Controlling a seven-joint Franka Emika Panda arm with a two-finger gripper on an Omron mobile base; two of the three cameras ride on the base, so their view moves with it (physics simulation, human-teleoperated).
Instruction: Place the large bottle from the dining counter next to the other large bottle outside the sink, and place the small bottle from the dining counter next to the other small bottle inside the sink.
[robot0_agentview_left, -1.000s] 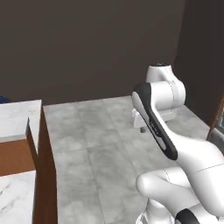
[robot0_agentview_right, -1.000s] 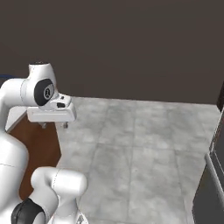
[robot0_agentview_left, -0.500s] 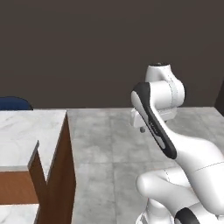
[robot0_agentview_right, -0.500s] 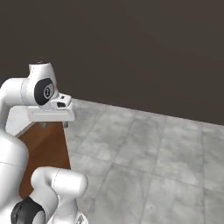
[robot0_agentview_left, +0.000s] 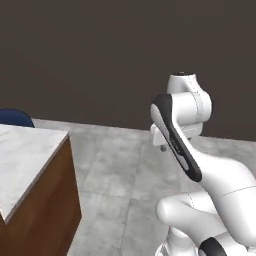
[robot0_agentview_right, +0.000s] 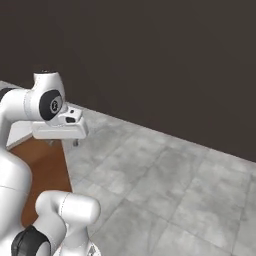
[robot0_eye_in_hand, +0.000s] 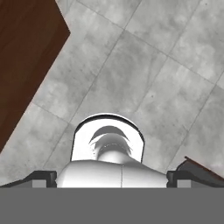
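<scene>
Hand (robot0_eye_in_hand: 112, 180) was wide apart, empty, low centre of hand view; desk (robot0_eye_in_hand: 24, 57) sat upper left, well apart.

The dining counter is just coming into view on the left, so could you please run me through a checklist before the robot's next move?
1. Dining counter in view: ok, its marble corner and brown wood base show in the left base view.
2. Bottles to collect located: not ok, none on the visible part of the counter.
3. Gripper open and empty: ok, fingertips stand wide apart with nothing between them.
4. Gripper over the counter: not ok, it looks down on grey floor tiles.
5. Sink located: cannot tell.
6. Floor ahead free: ok, bare tiles in the right base view.
</scene>
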